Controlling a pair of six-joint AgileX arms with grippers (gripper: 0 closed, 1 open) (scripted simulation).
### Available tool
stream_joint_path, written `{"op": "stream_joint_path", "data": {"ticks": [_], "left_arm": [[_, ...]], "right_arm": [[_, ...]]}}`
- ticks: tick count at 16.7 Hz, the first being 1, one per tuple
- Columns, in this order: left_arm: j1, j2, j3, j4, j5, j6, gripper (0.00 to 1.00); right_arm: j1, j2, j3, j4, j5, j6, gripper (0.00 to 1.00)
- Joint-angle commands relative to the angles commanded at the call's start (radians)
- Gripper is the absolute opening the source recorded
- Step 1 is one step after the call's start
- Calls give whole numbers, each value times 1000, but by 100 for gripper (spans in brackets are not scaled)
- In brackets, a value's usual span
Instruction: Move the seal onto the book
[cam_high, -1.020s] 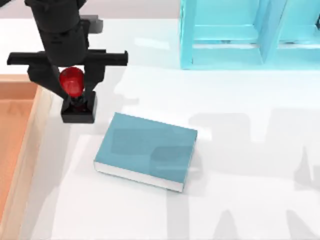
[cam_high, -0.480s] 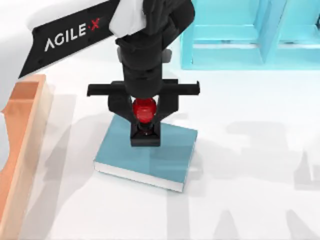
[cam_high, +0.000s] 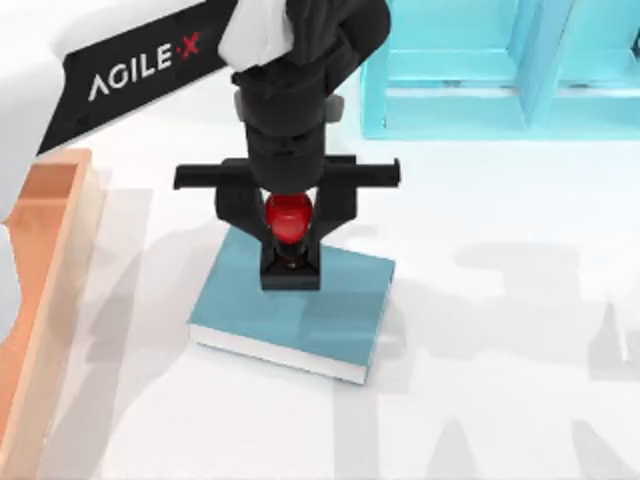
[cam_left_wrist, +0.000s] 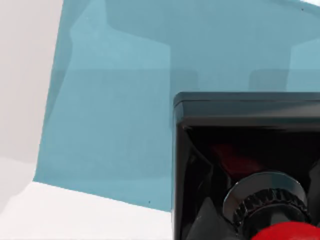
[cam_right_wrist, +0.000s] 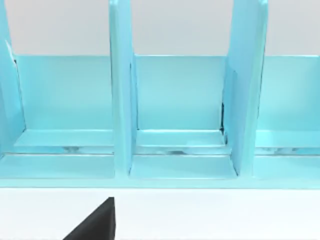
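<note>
One stamp carried rightward | left end effector clenched on seal | now over book centre | release pending

Seal: glossy red knob, black square base. Book: plain teal-blue cover, white page edges. My left gripper was black. Shelf unit: light blue. Table white; tray orange-tan.

White table under soft shadows, light-blue shelf unit at the far edge, wooden tray at left
</note>
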Motion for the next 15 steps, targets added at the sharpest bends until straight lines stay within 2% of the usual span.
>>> {"op": "stream_joint_path", "data": {"ticks": [2, 15], "left_arm": [[0, 0, 0, 0, 0, 0, 0], [0, 0, 0, 0, 0, 0, 98]], "right_arm": [[0, 0, 0, 0, 0, 0, 100], [0, 0, 0, 0, 0, 0, 100]]}}
